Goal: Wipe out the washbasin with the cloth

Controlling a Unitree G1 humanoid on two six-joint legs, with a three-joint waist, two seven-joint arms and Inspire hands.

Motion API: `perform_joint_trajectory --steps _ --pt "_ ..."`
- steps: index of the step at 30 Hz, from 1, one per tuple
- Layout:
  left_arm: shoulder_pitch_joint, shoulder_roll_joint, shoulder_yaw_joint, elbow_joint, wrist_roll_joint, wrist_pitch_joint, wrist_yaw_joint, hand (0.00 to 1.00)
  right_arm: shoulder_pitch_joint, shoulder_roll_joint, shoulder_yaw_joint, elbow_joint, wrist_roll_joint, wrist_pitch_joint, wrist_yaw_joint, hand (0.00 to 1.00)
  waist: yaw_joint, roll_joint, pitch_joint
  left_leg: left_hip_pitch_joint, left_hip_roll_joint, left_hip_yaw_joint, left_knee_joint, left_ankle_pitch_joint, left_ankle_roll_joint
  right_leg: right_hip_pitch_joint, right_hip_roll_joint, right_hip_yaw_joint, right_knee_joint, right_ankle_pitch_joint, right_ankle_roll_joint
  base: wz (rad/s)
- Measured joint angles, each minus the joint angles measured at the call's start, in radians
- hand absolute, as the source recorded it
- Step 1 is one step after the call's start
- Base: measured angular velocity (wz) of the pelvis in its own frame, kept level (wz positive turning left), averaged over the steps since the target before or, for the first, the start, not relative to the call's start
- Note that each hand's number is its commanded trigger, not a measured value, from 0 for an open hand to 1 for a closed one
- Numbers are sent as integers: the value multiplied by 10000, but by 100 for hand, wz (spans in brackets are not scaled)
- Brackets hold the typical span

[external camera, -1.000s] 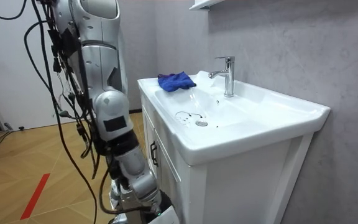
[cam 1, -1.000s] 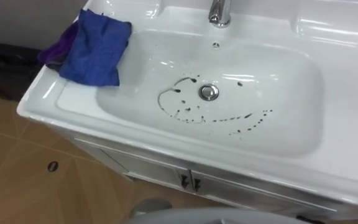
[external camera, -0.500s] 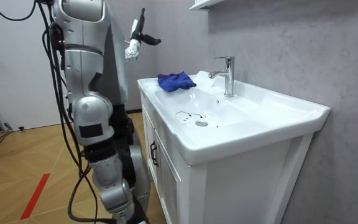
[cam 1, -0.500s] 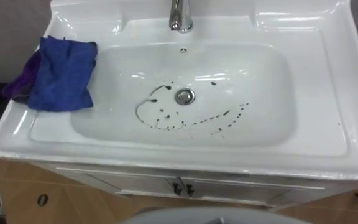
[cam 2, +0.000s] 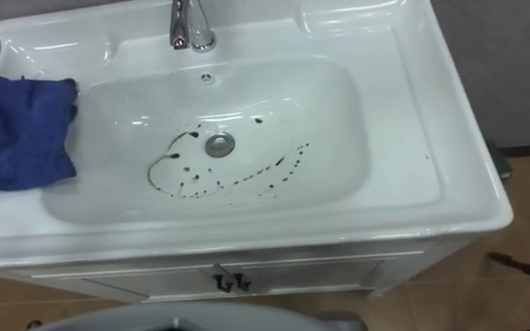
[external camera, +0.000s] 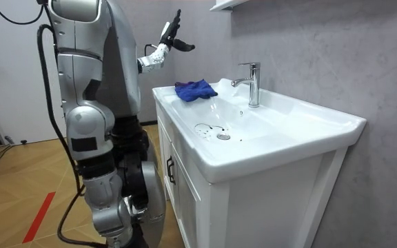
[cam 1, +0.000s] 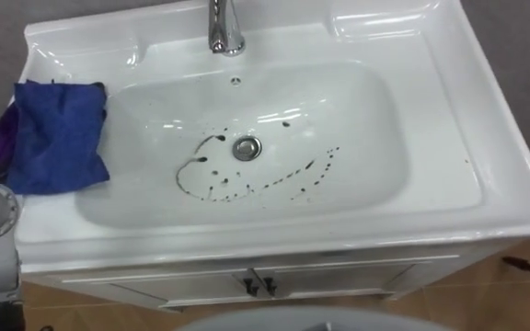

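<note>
Cloth (cam 1: 58,133), blue and bunched, lies on the basin's (cam 1: 467,175) left rim; the left hand (external camera: 169,36) hovers high near that end, fingers straight and empty. Grasp the cloth's middle firmly, then wipe rightward across the dark marks (cam 1: 274,179) around the drain (cam 1: 247,147).

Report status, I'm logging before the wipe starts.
Left hand open, raised, empty. Blue cloth lies on basin rim, left side. Dark stains ring the drain. Nothing blocking.
</note>
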Motion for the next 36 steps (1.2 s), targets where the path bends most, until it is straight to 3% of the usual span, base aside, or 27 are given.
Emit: perform_joint_trajectory --steps 3,7,12,18,25,36 --pt "3 0 -113 658 307 65 7 0 -3 4 90 -25 -8 52 -11 0 -26 -26 -5 23 -4 41 -21 0 1 23 6 46 -18 7 6 -2" --pt "25 -2 -589 1436 842 505 -309 0 -66 3 202 -97 -20 227 11 0 11 -42 -20 -63 -3 33 -10 0 0 -43 11 44 -31 11 1 0" --pt "25 -9 -726 1531 1268 855 -624 0 -103 5 197 -222 -115 320 44 0 46 -93 -94 -112 -4 13 -10 0 0 -77 21 70 -46 33 -7 0" --pt "43 -221 -1128 1576 1662 1254 -707 0 -156 15 198 -260 -378 404 35 0 64 -108 -103 -9 -4 -2 -113 1 1 32 61 95 -206 129 -2 0" --pt "41 -588 -1295 2229 2122 1543 -1001 0 -291 51 204 -217 -415 540 -2 0 58 -131 -99 25 -4 -4 -109 1 2 48 60 96 -189 146 0 0" --pt "40 -590 -1330 2518 2133 1741 -1316 0 -367 52 277 -480 -391 734 -90 0 69 -157 -94 -11 -3 10 -105 1 2 -7 59 132 -168 157 0 0"
